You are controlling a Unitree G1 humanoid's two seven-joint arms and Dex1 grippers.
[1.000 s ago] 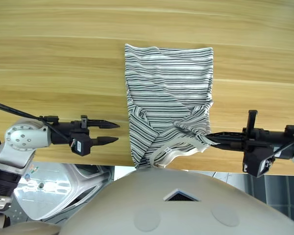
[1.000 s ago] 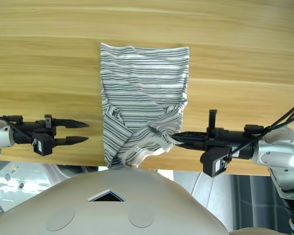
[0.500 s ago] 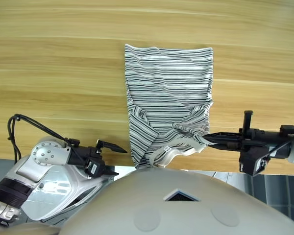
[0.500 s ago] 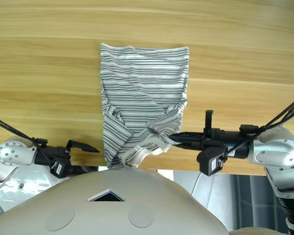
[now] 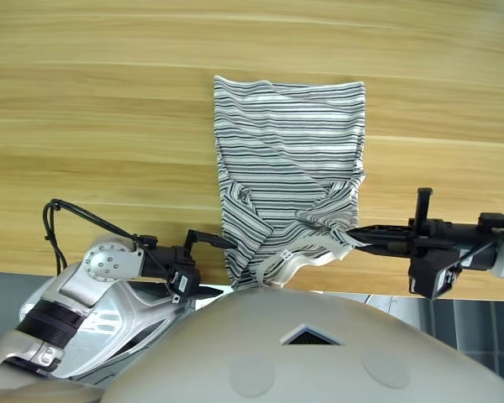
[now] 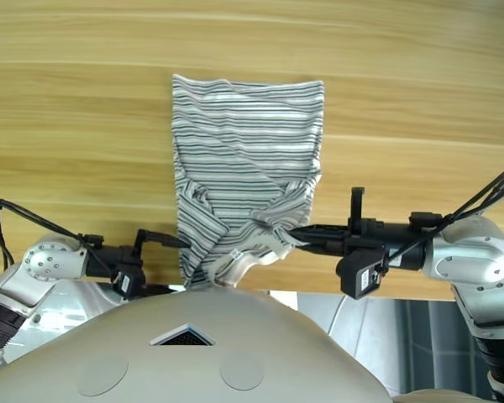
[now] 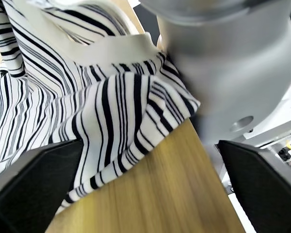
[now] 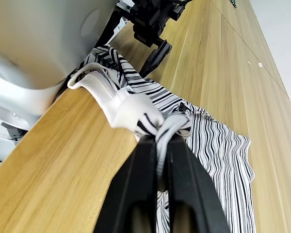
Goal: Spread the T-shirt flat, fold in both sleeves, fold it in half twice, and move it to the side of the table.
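The black-and-white striped T-shirt (image 5: 290, 159) lies lengthwise on the wooden table (image 5: 101, 126), its sleeves folded in and its bunched white-collared end at the front edge. My right gripper (image 5: 357, 243) is shut on the fabric at the near right corner; in the right wrist view its fingers (image 8: 150, 160) pinch a striped fold beside the collar. My left gripper (image 5: 221, 267) stands open at the near left corner, level with the table edge. In the left wrist view its fingers (image 7: 34, 184) flank that corner (image 7: 126, 141) without touching it.
The table's front edge (image 5: 109, 274) runs just under both grippers, with a drop to the floor beyond it. Wood stretches wide to the left and right of the shirt and past its far end (image 5: 290, 84).
My left arm has dropped toward the table's front edge and swung right, bringing its open gripper to the shirt's near left corner. The right gripper has held its grip, barely shifting.
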